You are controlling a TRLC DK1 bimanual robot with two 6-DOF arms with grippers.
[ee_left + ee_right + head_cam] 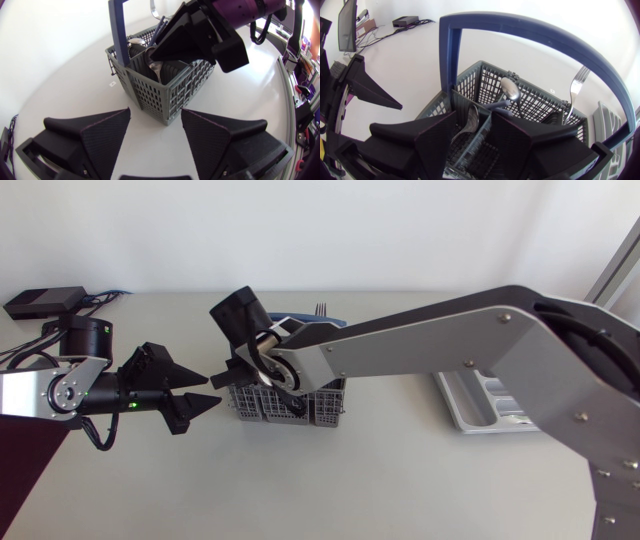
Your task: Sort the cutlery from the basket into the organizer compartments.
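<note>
A grey cutlery basket (325, 410) with a blue handle (530, 27) stands mid-table. My right gripper (472, 137) is lowered into it, open, with a spoon (470, 120) in the gap between its fingers; the spoon does not touch both. A second spoon (511, 90) and a fork (575, 90) stand upright further back in the basket. My left gripper (160, 132) hovers open and empty just short of the basket's corner (167, 100), seen in the head view as the left gripper (212, 388) beside the basket. The silver organizer (470, 410) lies partly under my right arm.
A black box with cables (45, 302) sits at the table's far left corner. My right arm (430, 345) spans the table above the organizer and the basket.
</note>
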